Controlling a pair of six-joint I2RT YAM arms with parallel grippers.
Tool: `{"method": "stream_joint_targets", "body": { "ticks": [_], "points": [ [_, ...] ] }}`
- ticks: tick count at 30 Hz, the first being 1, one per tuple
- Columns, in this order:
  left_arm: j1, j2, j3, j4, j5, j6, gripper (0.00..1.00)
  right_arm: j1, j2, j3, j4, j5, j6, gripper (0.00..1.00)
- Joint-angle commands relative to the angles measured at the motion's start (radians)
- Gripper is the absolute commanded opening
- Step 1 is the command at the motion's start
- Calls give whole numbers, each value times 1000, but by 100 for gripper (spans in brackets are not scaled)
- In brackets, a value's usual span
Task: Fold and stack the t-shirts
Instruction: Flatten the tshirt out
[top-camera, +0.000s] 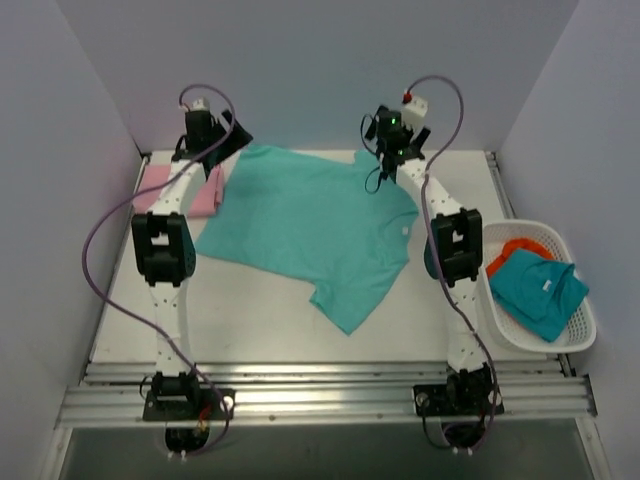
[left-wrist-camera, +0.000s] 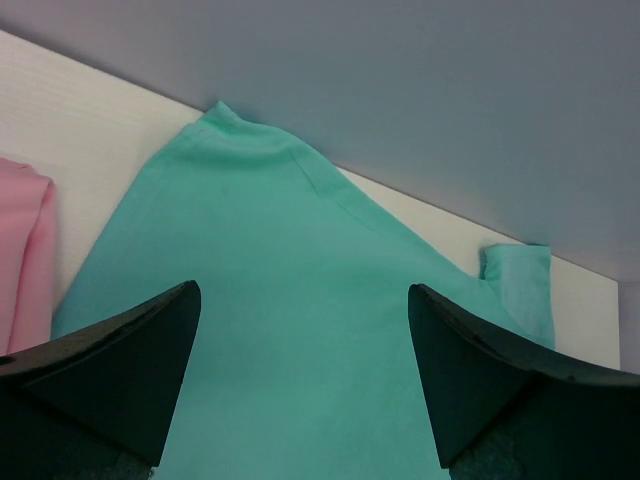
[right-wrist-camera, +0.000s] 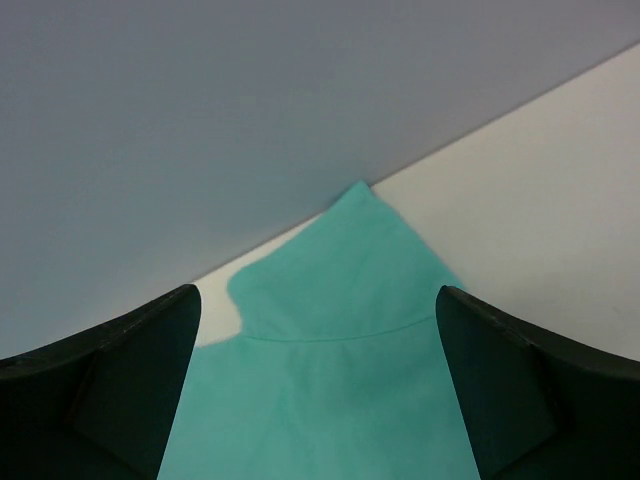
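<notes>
A turquoise-green t-shirt (top-camera: 310, 230) lies spread flat across the middle of the table, with a small white label near its right edge. A pale pink t-shirt (top-camera: 185, 190) lies folded at the back left. My left gripper (top-camera: 232, 137) hovers over the green shirt's far left corner. It is open in the left wrist view (left-wrist-camera: 305, 380), with only green cloth (left-wrist-camera: 290, 260) below and the pink shirt (left-wrist-camera: 25, 260) off to the left. My right gripper (top-camera: 385, 168) hangs over the far right corner and is open too (right-wrist-camera: 320, 400), above the green cloth (right-wrist-camera: 330, 340).
A white basket (top-camera: 585, 300) stands at the right table edge, holding a teal shirt (top-camera: 540, 290) on top of an orange one (top-camera: 515, 248). Grey walls close in the back and both sides. A metal rail (top-camera: 320, 390) runs along the near edge.
</notes>
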Motion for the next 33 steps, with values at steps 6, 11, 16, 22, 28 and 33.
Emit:
{"method": "stream_joint_targets", "body": {
  "ticks": [6, 11, 16, 22, 28, 33],
  "points": [
    [1, -454, -341, 18, -119, 16, 94, 103, -640, -487, 89, 203, 45, 100],
    [-45, -707, -753, 84, -180, 11, 94, 190, -900, -892, 68, 172, 252, 99],
    [-94, -840, -984, 98, -219, 40, 94, 374, -1047, -1174, -144, 264, 443, 99],
    [-96, -971, -1211, 146, -202, 45, 94, 584, -1144, -1367, -349, 292, 800, 100],
    [-96, -1029, -1265, 147, -182, 56, 94, 712, -1144, -1506, -406, 218, 1036, 100],
    [-93, -1042, -1286, 164, -170, 51, 94, 839, -1135, -1559, -414, 206, 1168, 98]
  ]
}}
